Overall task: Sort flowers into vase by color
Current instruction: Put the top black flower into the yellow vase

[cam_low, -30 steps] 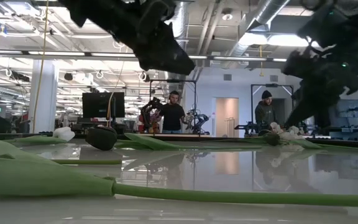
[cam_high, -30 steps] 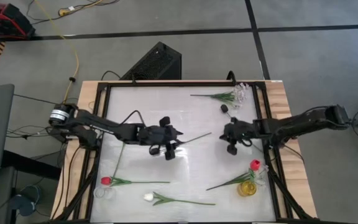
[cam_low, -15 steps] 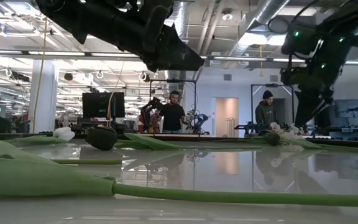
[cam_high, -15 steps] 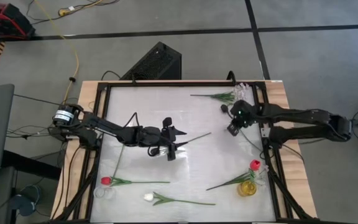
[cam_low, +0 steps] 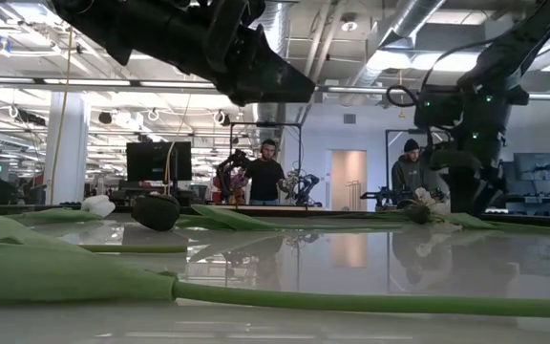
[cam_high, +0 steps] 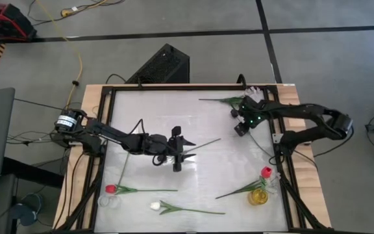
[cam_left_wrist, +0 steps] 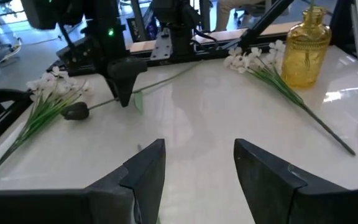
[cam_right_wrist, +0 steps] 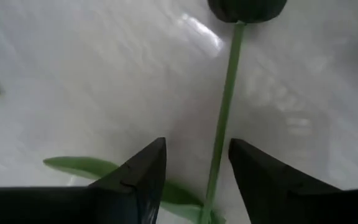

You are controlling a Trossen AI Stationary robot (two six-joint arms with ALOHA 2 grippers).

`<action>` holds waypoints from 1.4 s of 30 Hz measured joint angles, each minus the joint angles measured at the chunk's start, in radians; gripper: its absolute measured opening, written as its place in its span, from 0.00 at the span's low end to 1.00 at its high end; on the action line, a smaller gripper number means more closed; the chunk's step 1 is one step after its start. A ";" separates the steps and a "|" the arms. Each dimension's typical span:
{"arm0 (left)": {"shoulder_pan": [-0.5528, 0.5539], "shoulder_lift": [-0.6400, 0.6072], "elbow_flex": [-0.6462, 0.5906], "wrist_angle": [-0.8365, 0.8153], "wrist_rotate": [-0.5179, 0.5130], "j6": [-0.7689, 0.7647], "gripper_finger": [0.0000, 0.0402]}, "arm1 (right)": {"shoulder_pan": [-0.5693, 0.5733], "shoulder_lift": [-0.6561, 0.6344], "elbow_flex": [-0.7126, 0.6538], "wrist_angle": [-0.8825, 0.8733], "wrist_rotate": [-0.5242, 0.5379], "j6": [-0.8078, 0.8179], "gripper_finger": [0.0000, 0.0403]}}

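Flowers lie scattered on the white table (cam_high: pixel 193 182): a near-black tulip (cam_right_wrist: pixel 247 9) at about 2 o'clock, with its green stem (cam_right_wrist: pixel 224 106) between the right gripper's fingers, which stand apart. A white sprig (cam_left_wrist: pixel 257 62) lies against the yellow vase (cam_left_wrist: pixel 304 46) at 4 o'clock. At the centre the left gripper (cam_left_wrist: pixel 197 171) hovers, fingers apart, holding nothing.

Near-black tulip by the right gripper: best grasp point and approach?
Grip the near-black tulip on its thin green stem just below the head, coming straight down, probably with the fingers straddling the stem. It lies flat on the white table, and the open right gripper already straddles the stem, so close without shifting first.
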 joint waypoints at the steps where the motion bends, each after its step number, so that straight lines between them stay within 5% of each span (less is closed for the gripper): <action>1: 0.000 0.000 0.000 0.000 0.000 0.002 0.45 | 0.000 0.011 0.003 -0.001 0.006 0.001 0.49; 10: 0.000 0.000 0.000 0.004 -0.001 -0.004 0.45 | 0.046 -0.079 0.066 0.008 0.043 -0.013 0.05; 16: 0.021 0.000 0.000 0.090 -0.010 -0.115 0.45 | 0.067 -0.217 0.138 0.127 0.040 -0.040 0.10; 25: 0.133 0.218 0.088 0.482 0.024 -0.250 0.45 | 0.178 -0.402 0.141 0.594 -0.200 0.025 0.06; 29: 0.183 0.316 0.219 0.473 0.117 -0.269 0.45 | 0.275 -0.409 0.141 0.723 -0.214 0.045 0.08; 42: 0.178 0.360 0.404 0.351 0.079 -0.180 0.45 | 0.404 -0.409 0.141 0.794 -0.196 0.019 0.08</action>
